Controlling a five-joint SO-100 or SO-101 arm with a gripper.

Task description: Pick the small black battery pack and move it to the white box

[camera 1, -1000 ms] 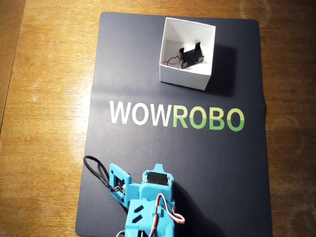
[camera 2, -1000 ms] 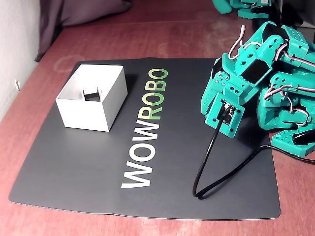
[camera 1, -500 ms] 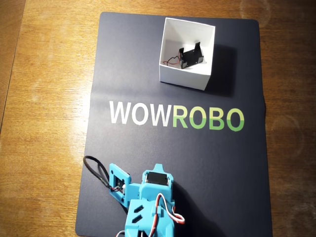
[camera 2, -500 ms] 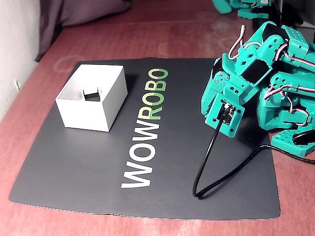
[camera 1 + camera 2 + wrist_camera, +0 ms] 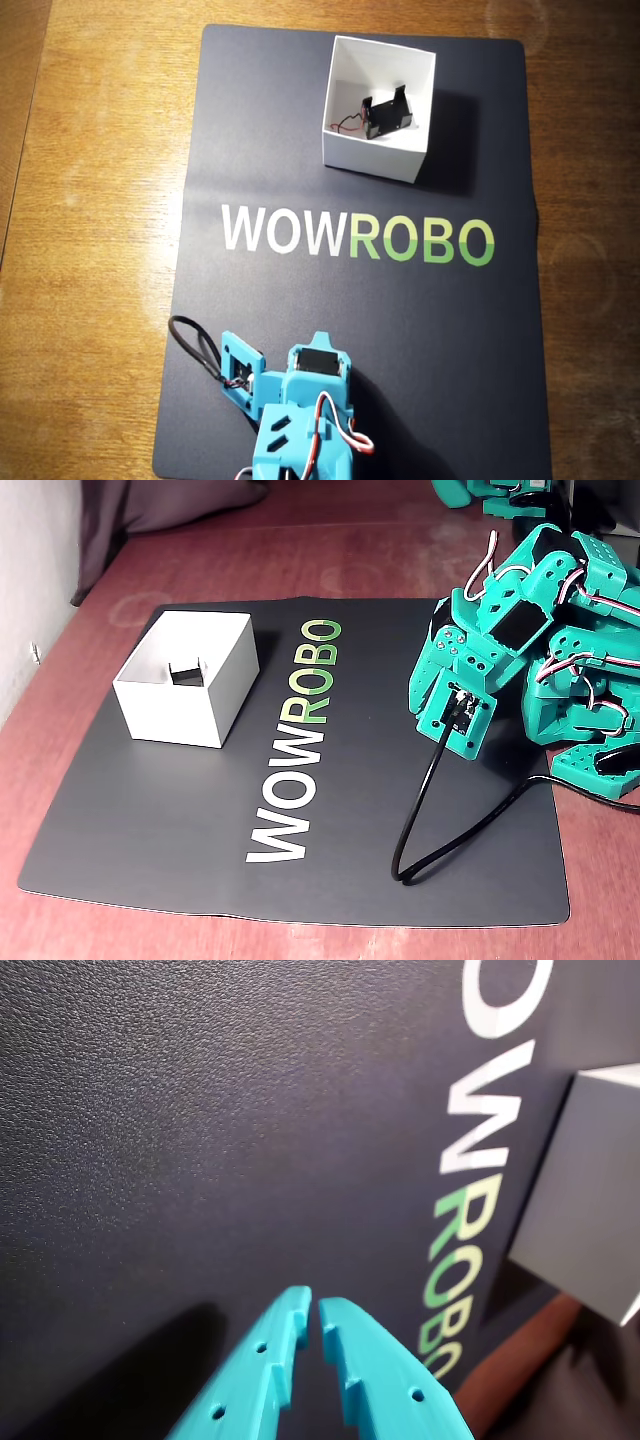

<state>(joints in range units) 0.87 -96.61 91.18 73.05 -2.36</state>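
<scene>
Plenty of room here tbh. The gripper [image 5: 313,1312] has its fingers almost touching over bare black mat [image 5: 200,1140], nothing under or right ahead of the tips. Only real obstacle is the white box [image 5: 585,1205], well off to the tips' right in the wrist view, its walls standing up around the small black battery pack [image 5: 386,114]. A black cable [image 5: 440,810] loops on the mat back by the arm.

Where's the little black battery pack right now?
In the overhead view, the battery pack lies inside the white box at the mat's top, above the ROBO lettering.
</scene>
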